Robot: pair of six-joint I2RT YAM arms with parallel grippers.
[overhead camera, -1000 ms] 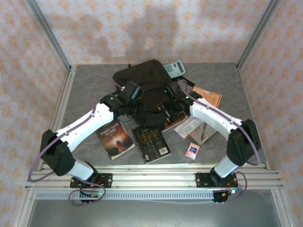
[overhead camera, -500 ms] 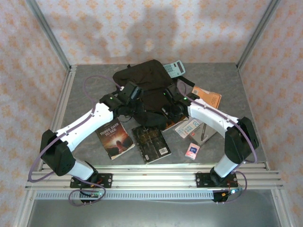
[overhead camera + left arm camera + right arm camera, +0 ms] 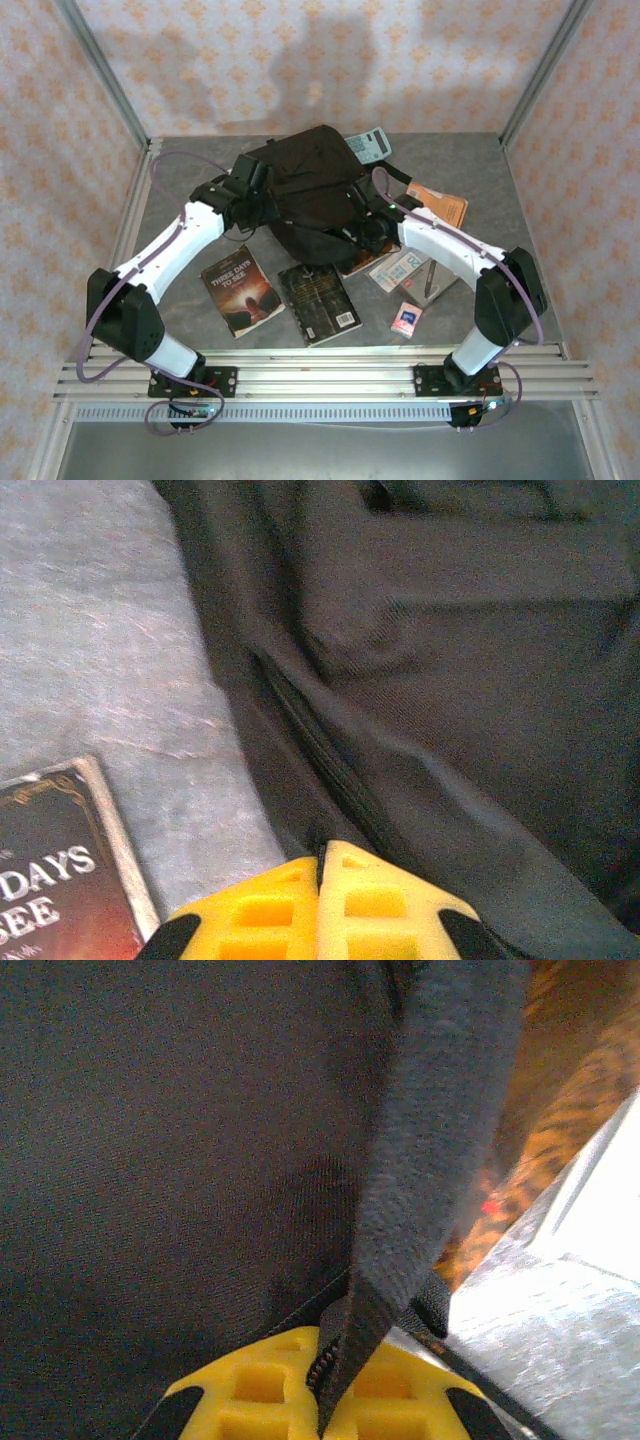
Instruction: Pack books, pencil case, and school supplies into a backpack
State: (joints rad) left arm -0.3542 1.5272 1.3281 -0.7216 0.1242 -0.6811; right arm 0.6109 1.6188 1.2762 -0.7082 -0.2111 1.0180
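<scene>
**Right jaws close on the backpack while the left jaws shift outward**

From above, the left jaws, pressed together, now sit at the left edge of the backpack [image 3: 305, 185] rather than over its middle. The right jaws have just closed at its near right side. The backpack lies mid-counter [image 3: 180, 170], with the dark book [image 3: 240, 290] and the black-grey book [image 3: 320, 303] in front of it and the calculator [image 3: 368, 146] behind.

In the left wrist view, the pads meet and a seam runs up to them. Whether fabric is pinched between them cannot be told.

In the right wrist view, the jaws are clamped on a black strap [image 3: 430, 1160] and the zip edge beside it.

Judging from this, nothing is packed yet, and the arms seem to be drawing the bag open.
</scene>
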